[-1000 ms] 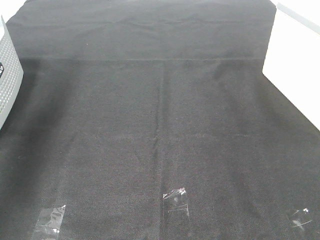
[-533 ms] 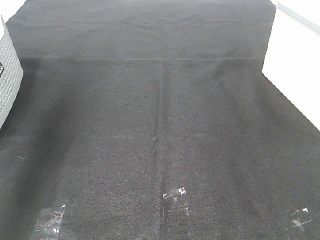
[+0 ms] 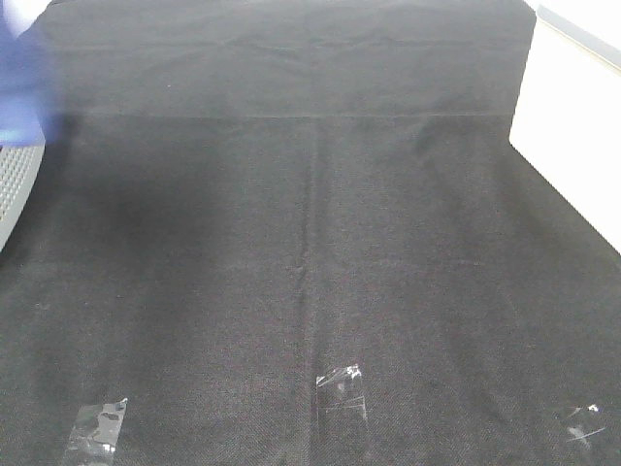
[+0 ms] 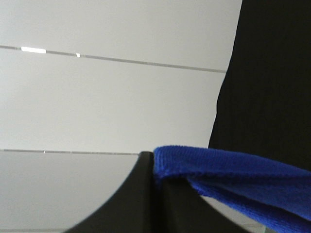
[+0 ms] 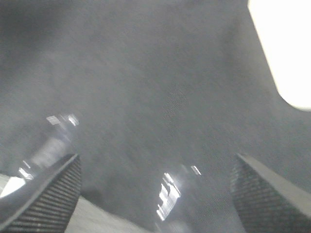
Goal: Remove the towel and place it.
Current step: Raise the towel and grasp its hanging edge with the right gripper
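Plainly pinched in left claw (image 4: 153,160): towel (image 4: 233,177), a folded stitched edge clamped between black fingers (image 4: 141,204), jaws pressed together on it. Runs out from the pinch as a flat band, toward the side where black cloth (image 4: 272,87) shows. From the high view, towel (image 3: 17,78) only a blue blur at the far left corner, up over grey basket (image 3: 14,184), off to the side of the cloth's open middle.

Right claw (image 5: 156,160) spread wide, holding nothing, well above bare cloth, shiny tape (image 5: 167,191) in its view. Absent from the high view, and apparently well apart from the towel.

By judgement: removal under way, placing not yet done. Hinges on one relation: band trailing away from left claw toward the cloth, so likely a carry inward by the left arm, by far the nearer. Probably best with trailing end laid down first, then release, to avoid bunching. Full length and long axis of towel not shown; cannot tell.
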Motion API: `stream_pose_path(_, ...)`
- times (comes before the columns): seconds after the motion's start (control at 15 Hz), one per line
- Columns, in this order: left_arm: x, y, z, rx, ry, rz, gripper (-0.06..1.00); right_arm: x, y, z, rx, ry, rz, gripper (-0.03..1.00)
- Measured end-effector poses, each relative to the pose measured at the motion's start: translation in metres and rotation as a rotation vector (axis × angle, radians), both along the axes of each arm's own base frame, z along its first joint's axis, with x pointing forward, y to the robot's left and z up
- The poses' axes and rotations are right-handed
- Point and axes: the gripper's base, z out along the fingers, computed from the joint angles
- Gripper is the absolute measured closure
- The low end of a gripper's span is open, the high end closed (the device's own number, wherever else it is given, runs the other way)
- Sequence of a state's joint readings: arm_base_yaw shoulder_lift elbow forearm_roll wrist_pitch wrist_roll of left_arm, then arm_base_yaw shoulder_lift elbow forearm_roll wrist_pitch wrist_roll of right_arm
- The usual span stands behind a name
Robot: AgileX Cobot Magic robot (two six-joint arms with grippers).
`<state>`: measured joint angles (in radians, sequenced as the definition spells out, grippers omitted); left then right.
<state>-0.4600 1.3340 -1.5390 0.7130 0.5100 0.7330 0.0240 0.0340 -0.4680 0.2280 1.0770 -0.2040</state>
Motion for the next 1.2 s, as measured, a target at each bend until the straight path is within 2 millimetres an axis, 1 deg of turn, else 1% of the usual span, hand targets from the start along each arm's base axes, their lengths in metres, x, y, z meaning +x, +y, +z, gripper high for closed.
stream_pose_path(0.13, -0.009, -0.023, 0.002, -0.041, -0.017, -0.107, 0.94, 0.019, 0.006, 0.012, 0.062, -0.054, 0.039, 0.18)
stream_pose_path(0.2, -0.014, -0.036, 0.001, -0.059, -0.007, -0.159, 0.94, 0.038, 0.012, 0.02, 0.105, -0.081, 0.087, 0.18)
stream_pose_path(0.27, -0.016, -0.043, 0.0, -0.069, 0.001, -0.185, 0.94, 0.051, 0.015, 0.023, 0.1, -0.084, 0.132, 0.18)
stream_pose_path(0.4, -0.021, -0.06, -0.004, -0.08, 0.023, -0.244, 0.94, 0.078, 0.027, 0.026, 0.11, -0.09, 0.282, 0.18)
stream_pose_path(0.53, -0.03, -0.075, -0.006, -0.093, 0.038, -0.303, 0.94, 0.104, 0.038, 0.025, 0.116, -0.121, 0.42, 0.18)
stream_pose_path(0.73, -0.039, -0.087, -0.007, -0.135, 0.069, -0.363, 0.94, 0.142, 0.049, 0.016, 0.199, -0.142, 0.548, 0.18)
stream_pose_path(0.87, -0.04, -0.088, -0.009, -0.144, 0.092, -0.364, 0.94, 0.163, 0.057, 0.004, 0.271, -0.134, 0.645, 0.18)
stream_pose_path(1.0, -0.04, -0.088, -0.011, -0.149, 0.124, -0.352, 0.94, 0.178, 0.064, -0.008, 0.324, -0.132, 0.694, 0.18)
stream_pose_path(1.07, -0.04, -0.087, -0.012, -0.152, 0.14, -0.348, 0.94, 0.184, 0.071, -0.015, 0.334, -0.121, 0.72, 0.18)
stream_pose_path(1.13, -0.04, -0.087, -0.013, -0.159, 0.152, -0.346, 0.94, 0.189, 0.088, -0.027, 0.288, -0.096, 0.797, 0.18)
stream_pose_path(1.2, -0.04, -0.087, -0.014, -0.158, 0.157, -0.342, 0.94, 0.196, 0.101, -0.031, 0.257, -0.079, 0.835, 0.18)
